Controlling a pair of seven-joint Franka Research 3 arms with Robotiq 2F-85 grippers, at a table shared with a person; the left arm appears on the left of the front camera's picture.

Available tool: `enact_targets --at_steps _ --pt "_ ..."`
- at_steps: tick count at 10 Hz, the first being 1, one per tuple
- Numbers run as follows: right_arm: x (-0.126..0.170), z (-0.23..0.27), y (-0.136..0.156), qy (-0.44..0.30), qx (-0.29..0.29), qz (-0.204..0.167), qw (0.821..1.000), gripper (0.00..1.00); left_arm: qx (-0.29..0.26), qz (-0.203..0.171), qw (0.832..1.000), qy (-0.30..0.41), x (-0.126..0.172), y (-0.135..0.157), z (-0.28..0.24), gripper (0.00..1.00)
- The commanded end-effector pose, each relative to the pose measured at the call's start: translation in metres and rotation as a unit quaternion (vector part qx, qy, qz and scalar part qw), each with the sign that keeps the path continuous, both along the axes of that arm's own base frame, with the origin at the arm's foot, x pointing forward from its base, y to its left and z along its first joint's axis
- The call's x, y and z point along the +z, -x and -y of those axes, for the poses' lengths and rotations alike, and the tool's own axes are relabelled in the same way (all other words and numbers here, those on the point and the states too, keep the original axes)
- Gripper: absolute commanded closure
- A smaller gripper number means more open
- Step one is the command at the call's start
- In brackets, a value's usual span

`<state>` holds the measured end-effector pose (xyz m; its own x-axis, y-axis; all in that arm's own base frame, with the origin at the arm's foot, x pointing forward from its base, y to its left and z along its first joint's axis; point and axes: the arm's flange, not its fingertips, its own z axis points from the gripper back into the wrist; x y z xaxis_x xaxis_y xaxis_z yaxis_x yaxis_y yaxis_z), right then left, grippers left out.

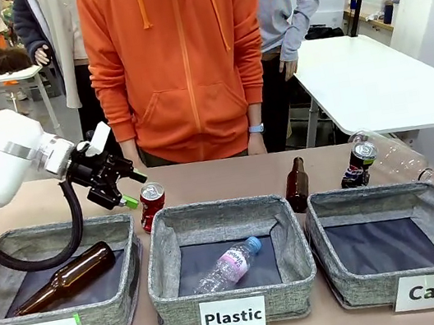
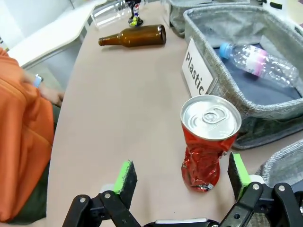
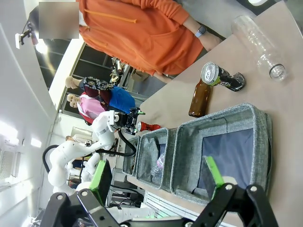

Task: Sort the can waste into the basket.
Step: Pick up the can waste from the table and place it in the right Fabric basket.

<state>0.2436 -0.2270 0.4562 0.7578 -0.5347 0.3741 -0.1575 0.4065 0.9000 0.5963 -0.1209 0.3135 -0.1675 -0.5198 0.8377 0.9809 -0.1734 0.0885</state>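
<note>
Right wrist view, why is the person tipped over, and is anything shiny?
Right wrist view: the camera is rolled, so the person leans sideways; lights at its left edge glare white. Left wrist view: the red can glints on top.

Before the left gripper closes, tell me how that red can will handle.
The red can is crushed low down, so probably empty and light. Standing on that crumpled end, it may tip if nudged. A squeeze will likely buckle it further.

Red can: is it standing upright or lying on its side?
Upright. The red can stands on the table with its silver top up; its body is dented.
</note>
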Motion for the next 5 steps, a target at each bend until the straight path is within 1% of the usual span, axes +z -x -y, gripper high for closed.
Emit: enact_targets --at_steps 1,5 --pt "0.001 0.001 -0.002 -0.002 0.0 0.019 1.0 0.0 0.014 -0.005 1.0 -0.002 -0.004 -0.009 0.012 0.0" --pt "0.001 0.001 -0.002 -0.002 0.0 0.019 1.0 0.0 0.006 -0.021 1.0 -0.02 -0.014 -0.01 0.018 0.0"
